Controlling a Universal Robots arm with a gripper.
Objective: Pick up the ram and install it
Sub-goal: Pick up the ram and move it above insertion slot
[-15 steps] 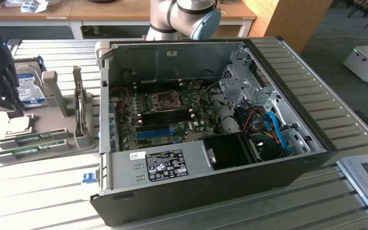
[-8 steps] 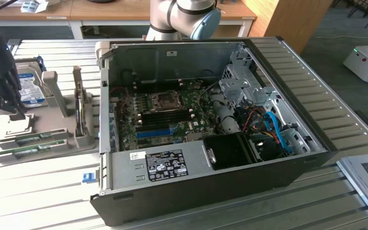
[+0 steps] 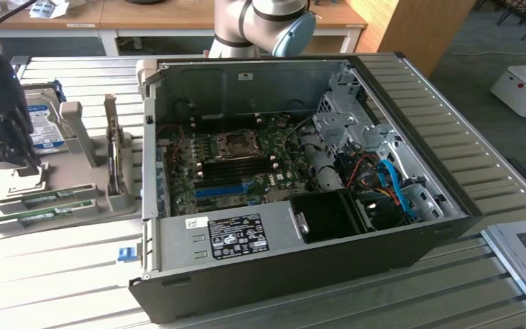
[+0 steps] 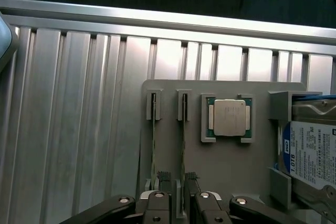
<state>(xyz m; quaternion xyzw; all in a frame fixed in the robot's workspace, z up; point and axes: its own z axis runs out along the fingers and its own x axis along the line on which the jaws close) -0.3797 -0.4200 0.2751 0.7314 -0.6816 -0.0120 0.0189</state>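
**Jaws.** They stand a little open and hold nothing. In the wrist view the fingertips (image 4: 164, 177) sit low over the grey holder (image 4: 226, 166), one on each side of the ram (image 4: 183, 140). The ram stands on edge in its slot. I cannot tell whether either pad touches it. A second stick (image 4: 154, 140) stands in the neighbouring slot, just outside one fingertip. Further along the holder are a processor (image 4: 229, 117) in its recess and then the hard drive (image 4: 310, 153).

**Progress.** I judge the pick not yet made, since the ram sits seated in the holder. The grasp, the lift, the carry and the seating on the motherboard (image 3: 235, 164) are all left to do.

**Edges and room.** The second stick leaves little clearance on its side. On the exterior view's left, the holder rests on the slatted surface (image 3: 62, 295), well apart from the blue slots (image 3: 222, 190). The near wall of the open case (image 3: 151, 137) rises between them. Inside the case, a black fan shroud (image 3: 331, 216) and a drive cage (image 3: 345, 116) crowd the exterior view's right of the board. The room above the holder looks open.
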